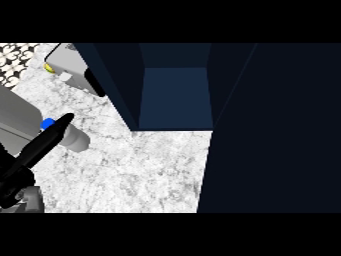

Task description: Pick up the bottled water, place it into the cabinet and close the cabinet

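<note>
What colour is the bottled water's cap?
Blue. The cap on the bottled water shows best in the head view, at the left.

An open dark navy cabinet (177,95) stands on the white-and-grey marbled stone counter (143,170), its broad dark door (284,130) filling the right side. The black left hand (10,170) comes in at the lower left corner and overlaps a pale grey cylindrical bottle (77,139) with a blue cap (47,123) (whether it grips cannot be told). A white boxy appliance (69,65) sits just beside the cabinet's left wall.
</note>
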{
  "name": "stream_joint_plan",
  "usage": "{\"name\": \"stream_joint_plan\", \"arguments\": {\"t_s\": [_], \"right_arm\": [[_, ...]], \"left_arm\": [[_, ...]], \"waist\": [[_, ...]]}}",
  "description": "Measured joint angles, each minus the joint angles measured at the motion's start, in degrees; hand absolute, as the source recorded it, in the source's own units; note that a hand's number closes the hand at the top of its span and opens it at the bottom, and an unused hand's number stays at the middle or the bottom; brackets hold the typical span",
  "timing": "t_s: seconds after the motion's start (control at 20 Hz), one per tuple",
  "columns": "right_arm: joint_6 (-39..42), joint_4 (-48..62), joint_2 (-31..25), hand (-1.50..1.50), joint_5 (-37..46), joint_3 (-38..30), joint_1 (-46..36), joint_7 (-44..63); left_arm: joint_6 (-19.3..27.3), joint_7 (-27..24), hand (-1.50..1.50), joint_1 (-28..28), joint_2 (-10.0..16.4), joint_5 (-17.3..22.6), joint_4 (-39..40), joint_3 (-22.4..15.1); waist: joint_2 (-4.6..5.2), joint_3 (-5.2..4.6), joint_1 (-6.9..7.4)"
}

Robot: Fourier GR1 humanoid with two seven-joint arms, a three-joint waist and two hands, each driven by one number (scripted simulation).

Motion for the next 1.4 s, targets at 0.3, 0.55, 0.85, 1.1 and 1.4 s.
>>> {"name": "stream_joint_plan", "arguments": {"t_s": [0.3,0.55,0.85,1.1,1.4], "right_arm": [[-1.6,-0.1,-0.6,-1.5,0.2,0.6,-1.8,1.4],[-2.7,0.2,-1.1,-1.5,0.3,0.9,-2.3,0.9],[-4.6,0.2,-2.1,-1.5,1.0,3.2,-2.0,1.0],[-5.5,0.3,-3.6,-1.5,1.1,3.4,-1.4,-0.3],[-6.6,0.4,-4.0,-1.5,1.3,4.1,-2.5,0.2]], "left_arm": [[-1.3,-12.5,-1.5,0.0,-2.0,10.2,7.9,2.1],[-5.5,-23.7,-1.5,-0.7,-3.7,18.3,15.1,6.0],[-8.7,-32.7,-1.5,-3.4,-5.3,24.1,23.1,8.6],[-10.7,-40.9,-1.5,-6.3,-5.9,29.7,31.6,11.1],[-14.4,-51.1,-1.5,-9.5,-6.1,36.3,42.9,15.0]], "waist": [[0.0,-0.01,-0.02],[0.02,0.0,0.0],[-0.02,0.02,-0.13],[0.02,0.03,-0.21],[0.08,0.02,-0.25]]}}
